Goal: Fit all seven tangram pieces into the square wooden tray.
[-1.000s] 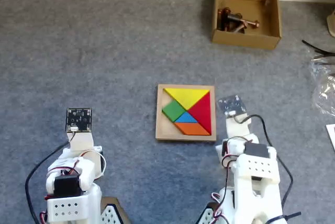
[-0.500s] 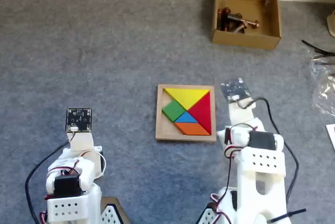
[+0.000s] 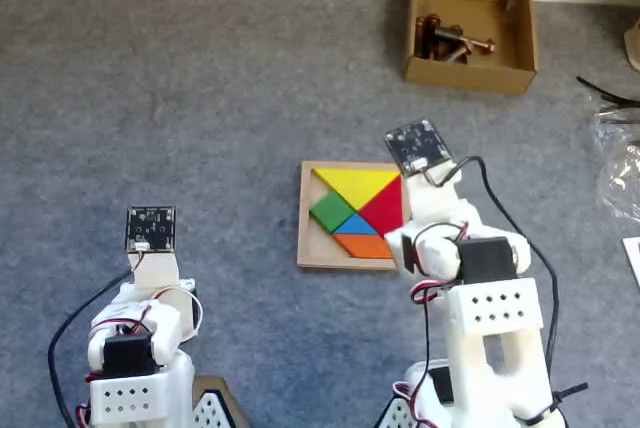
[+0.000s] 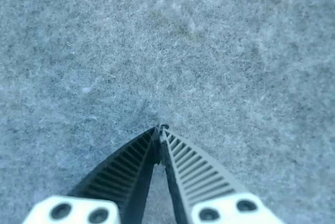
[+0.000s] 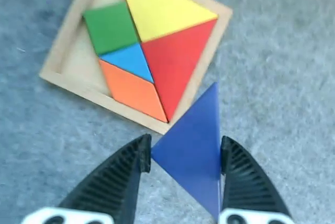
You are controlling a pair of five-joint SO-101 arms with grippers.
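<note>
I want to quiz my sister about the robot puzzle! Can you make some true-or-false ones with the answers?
1. The right gripper holds a dark blue triangle between its jaws. True.
2. The green square lies outside the wooden tray. False: it sits inside the tray.
3. The left gripper is shut over grey carpet. True.
4. The cardboard box holds nothing. False: copper-coloured parts lie in it.

white arms (image 3: 495, 318), black ribbed hands (image 4: 159, 129) (image 5: 186, 143)
</note>
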